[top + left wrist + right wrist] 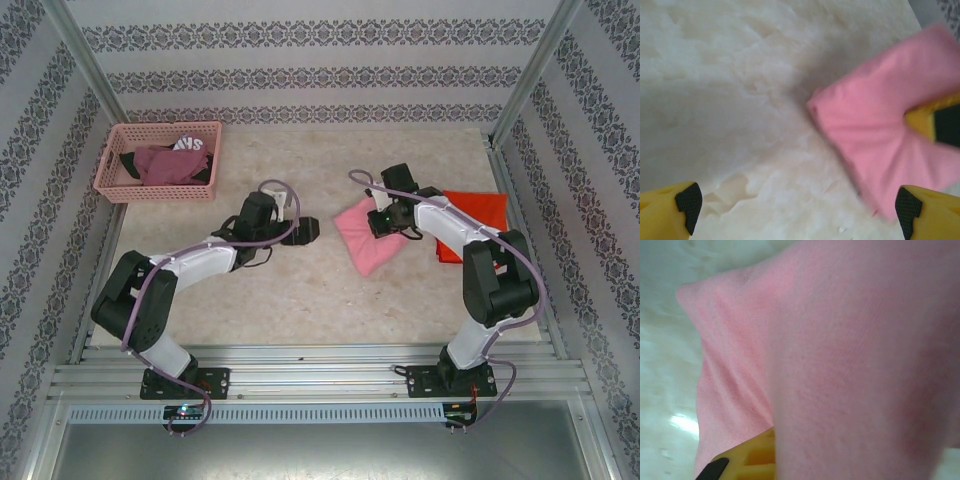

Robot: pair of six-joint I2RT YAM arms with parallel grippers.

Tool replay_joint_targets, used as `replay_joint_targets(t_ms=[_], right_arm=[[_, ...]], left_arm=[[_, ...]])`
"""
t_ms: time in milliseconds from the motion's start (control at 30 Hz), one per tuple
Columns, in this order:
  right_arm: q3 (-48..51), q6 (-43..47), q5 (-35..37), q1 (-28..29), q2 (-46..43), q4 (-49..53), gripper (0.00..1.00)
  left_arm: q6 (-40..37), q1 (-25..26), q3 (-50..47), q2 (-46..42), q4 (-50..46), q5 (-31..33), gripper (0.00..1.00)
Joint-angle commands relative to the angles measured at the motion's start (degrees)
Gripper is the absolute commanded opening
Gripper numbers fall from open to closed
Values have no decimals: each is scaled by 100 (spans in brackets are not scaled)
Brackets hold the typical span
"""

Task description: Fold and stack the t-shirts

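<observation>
**Item 1 – pink tee** [358, 248]. It is folded to a compact packet and is being lifted near the middle of the table [300, 295], skewed to the table's edges. The right gripper [386, 222] is closed on it near its middle. In the left wrist view the cloth puckers into a V around 1 yellow finger [920, 120], and in the right wrist view fabric drapes over the finger. The hold is near the middle rather than at an edge; in my judgement this suits moving the packet whole without opening the fold.

**Item 2 – orange-red tee** [480, 205]. It is folded flat, just right of the pink one and partly under the right arm. Whether the 2 touch cannot be confirmed. It is judged to be the base of the stack, with the pink tee due on top.

**Left gripper** [302, 230]. Its fingers [687, 204] are spread wide and hold nothing. It sits low over the table, just left of the pink packet — judged a standby position, ready to steady the near corner.

**Basket** [110, 165]. It stands at the far left holding maroon and black garments [165, 165], well apart from the work.

**Risk.** This is a single pinch on soft cotton, so the layers may sag open when raised.
</observation>
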State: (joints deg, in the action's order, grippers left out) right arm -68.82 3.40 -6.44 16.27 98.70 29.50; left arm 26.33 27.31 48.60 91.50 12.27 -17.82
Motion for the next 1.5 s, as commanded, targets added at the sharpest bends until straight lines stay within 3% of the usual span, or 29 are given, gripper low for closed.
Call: replay_joint_targets(t_ms=[0,233,700,1100,1467], right_arm=[[-256,729,844,-311,-227,468,0],[-820,1284,1468,-879,-258,1100,0],[-1602,1664,1257,-2135,-655,1499,0],[-1605,1270,584,-2488,-103,1302,0],[-1459,878,760,-2874,428,1307,0]], left_arm=[[-1022,28,-432,-314,862,-355,100],[-1453,28,-569,-411,973,-610,100],[-1876,134,-630,-230,1347,-1402,100],[-1947,136,-749,-242,1348,-1421,100],[-1948,137,-783,-255,1370,-1407,100]])
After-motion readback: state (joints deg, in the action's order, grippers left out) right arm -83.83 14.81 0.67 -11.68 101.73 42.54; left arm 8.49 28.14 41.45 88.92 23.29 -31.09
